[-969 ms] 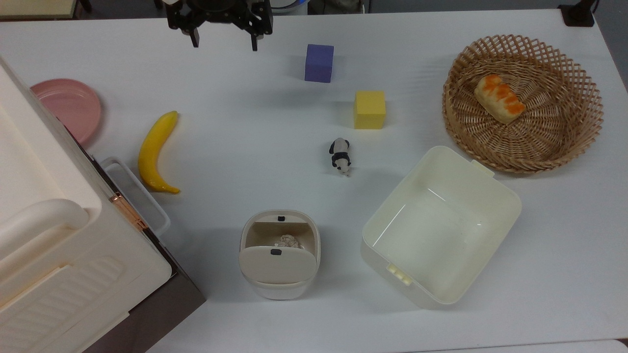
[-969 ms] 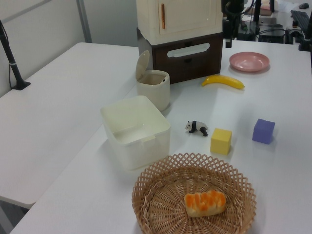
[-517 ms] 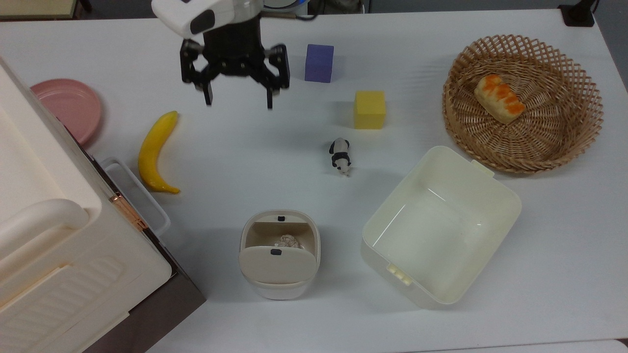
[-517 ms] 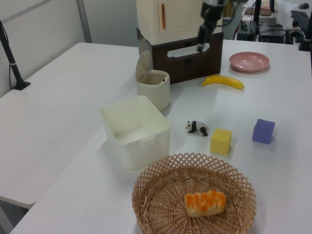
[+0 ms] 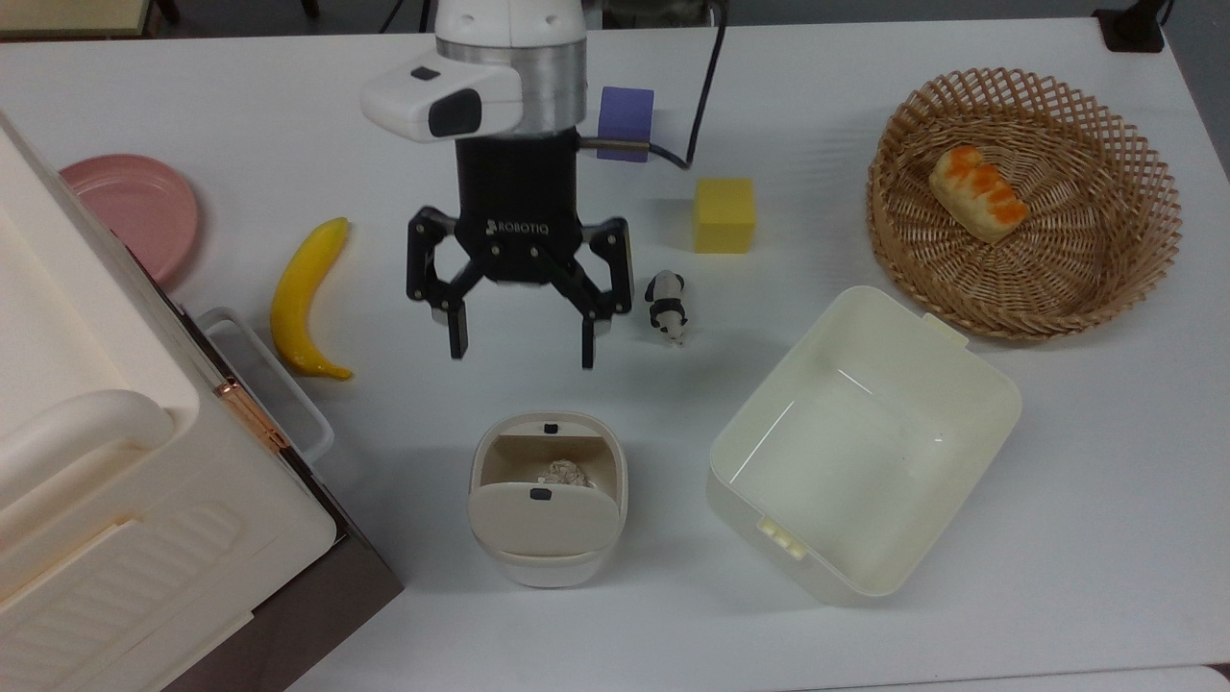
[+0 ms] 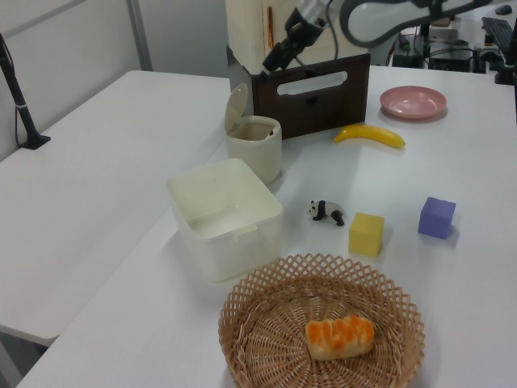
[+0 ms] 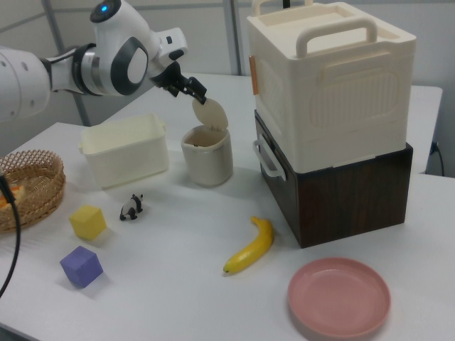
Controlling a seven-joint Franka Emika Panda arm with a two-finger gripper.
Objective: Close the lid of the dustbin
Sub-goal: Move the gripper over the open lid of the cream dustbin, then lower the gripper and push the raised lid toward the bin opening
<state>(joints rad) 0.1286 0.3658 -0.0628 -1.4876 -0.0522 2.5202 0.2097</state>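
Note:
The dustbin (image 5: 548, 567) is a small cream bin near the top view's lower middle, with crumpled paper inside. Its beige lid (image 5: 545, 519) stands raised on the side away from the arm, so the mouth is uncovered. The lid (image 6: 236, 107) also stands upright over the dustbin (image 6: 255, 153) in the left view, and the lid (image 7: 210, 114) leans back over the dustbin (image 7: 207, 158) in the right view. My gripper (image 5: 523, 349) hangs open just above the bin's near rim in the top view, holding nothing. The gripper (image 7: 197, 91) sits close beside the lid's top edge; the gripper (image 6: 273, 63) hovers above and right of it.
A banana (image 5: 306, 298) and pink plate (image 5: 135, 207) lie at the top view's left, beside a big cream box (image 5: 115, 461). A panda toy (image 5: 667, 306), yellow block (image 5: 724, 214) and purple block (image 5: 627, 120) lie near the arm. A cream tub (image 5: 961, 365) and basket (image 5: 1134, 259) stand right.
The arm has travelled from the top view's upper edge down toward the dustbin, with the gripper open throughout. The lid and the other objects have not moved.

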